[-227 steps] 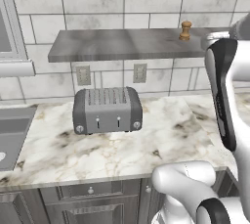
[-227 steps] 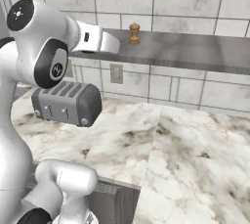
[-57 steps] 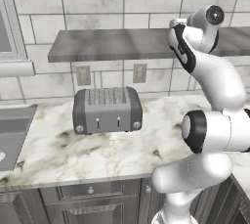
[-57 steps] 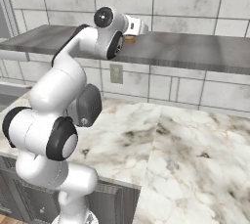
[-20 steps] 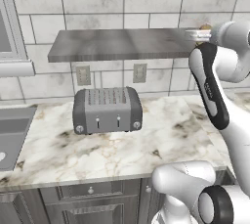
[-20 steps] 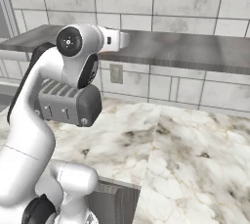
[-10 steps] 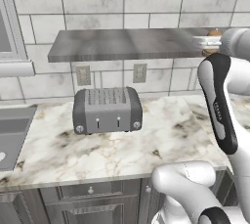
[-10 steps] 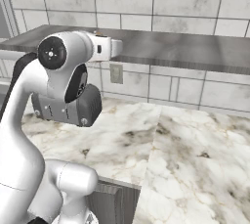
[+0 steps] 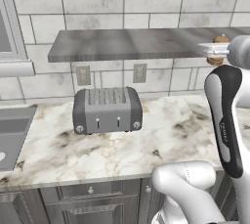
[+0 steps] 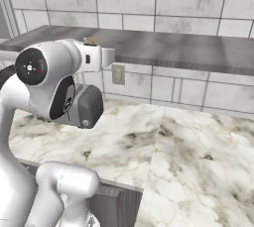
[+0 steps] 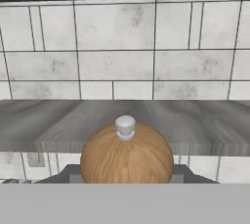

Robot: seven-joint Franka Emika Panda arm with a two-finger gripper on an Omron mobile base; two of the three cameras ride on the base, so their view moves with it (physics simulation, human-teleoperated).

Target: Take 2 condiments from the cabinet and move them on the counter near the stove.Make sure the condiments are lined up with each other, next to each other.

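Item: brown wooden shaker, knob-topped, with a small pale grey knob at its crown. In the hand view the rounded wooden head sits centred at the lower edge, directly between the two dark finger tips, whose tops show just beside it on either side; knob end points up, so the long axis runs across the line of the gripper. Jaws are closed on the shaker's body, one on each flank.

Location: off the grey stone-look shelf, held just in front of its right end. In the left base view a sliver of the brown head shows beside the white wrist, level with the shelf's front edge. In the right base view only a brown tip peeks above the hand.

Surroundings: marble counter well below; grey toaster at the wall, well apart from the shaker; two wall outlets under the shelf
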